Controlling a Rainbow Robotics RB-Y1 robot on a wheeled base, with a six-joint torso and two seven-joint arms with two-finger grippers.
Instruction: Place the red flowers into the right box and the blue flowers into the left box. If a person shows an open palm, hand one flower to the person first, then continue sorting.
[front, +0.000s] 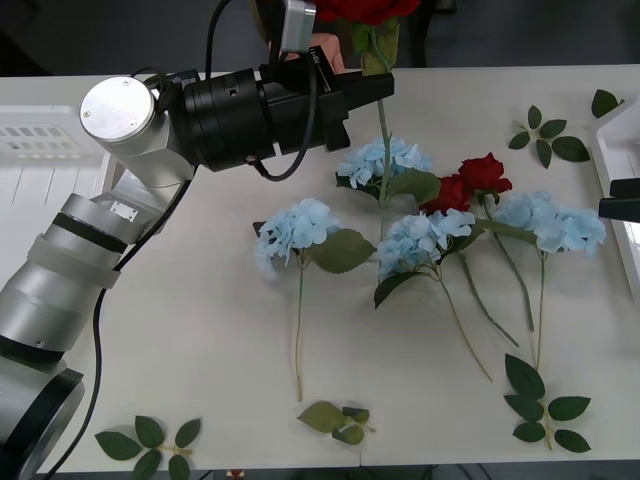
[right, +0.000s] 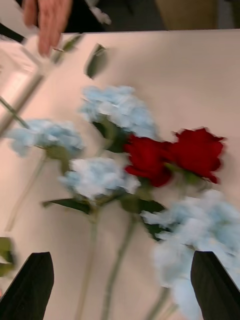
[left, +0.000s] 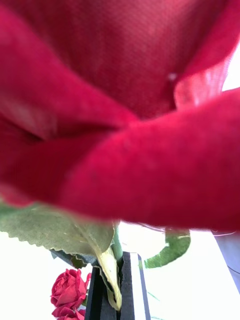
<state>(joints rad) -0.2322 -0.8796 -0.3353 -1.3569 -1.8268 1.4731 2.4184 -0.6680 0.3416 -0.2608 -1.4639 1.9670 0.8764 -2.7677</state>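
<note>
My left gripper (front: 383, 88) reaches over the table's far edge, shut on the stem of a red rose (front: 365, 8) whose head stands above the black fingers (left: 131, 287) and looms large in the left wrist view (left: 120, 115). A person's hand (front: 325, 50) is just behind that gripper; I cannot tell if it touches the flower. Two more red roses (front: 470, 182) lie among several blue hydrangeas (front: 385, 160) mid-table. My right gripper (right: 120, 285) hovers open near the red roses (right: 172, 155) and blue flowers (right: 117, 107). The left box (front: 40, 150) is at far left, the right box (front: 615, 135) at the right edge.
Loose green leaf sprigs lie at the near left (front: 150, 440), near middle (front: 335, 418), near right (front: 545, 405) and far right (front: 548, 135). The person's hand (right: 47, 20) hangs over the table's far edge.
</note>
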